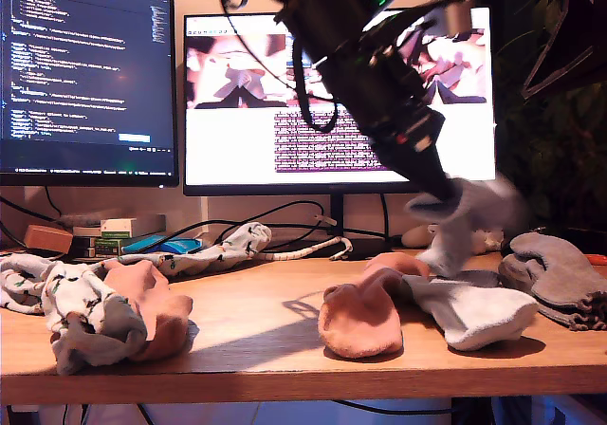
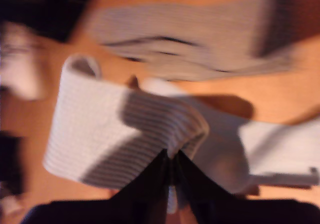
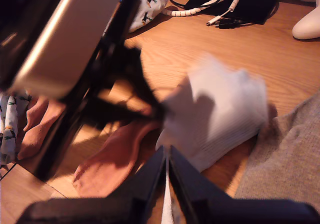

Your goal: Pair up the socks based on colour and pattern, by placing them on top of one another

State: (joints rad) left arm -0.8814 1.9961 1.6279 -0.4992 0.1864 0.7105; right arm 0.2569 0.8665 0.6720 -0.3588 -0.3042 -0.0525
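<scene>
My first gripper (image 1: 448, 195) (image 2: 172, 156) is shut on a light ribbed sock (image 1: 469, 212) (image 2: 100, 129) (image 3: 220, 109), which hangs above the table towards the exterior view's right. Below it lie a matching ribbed sock (image 1: 479, 311) and a salmon-pink sock (image 1: 360, 316) (image 3: 115, 159). A grey sock (image 1: 555, 273) (image 3: 285, 164) lies at the exterior view's far right. At that view's left, a printed pale sock (image 1: 76, 321) and a second pink sock (image 1: 152, 297) lie heaped together. Another printed sock (image 1: 228, 245) (image 3: 150, 4) lies further back. My second gripper (image 3: 167, 151) is shut and does not show in the exterior view.
Two monitors (image 1: 85, 74) stand behind the table. Cables (image 1: 303, 245) (image 3: 220, 14) and a white controller (image 3: 307, 24) lie near the back edge. Small boxes (image 1: 114, 230) sit at the exterior view's back left. The table's front edge (image 1: 285, 378) runs close to the socks.
</scene>
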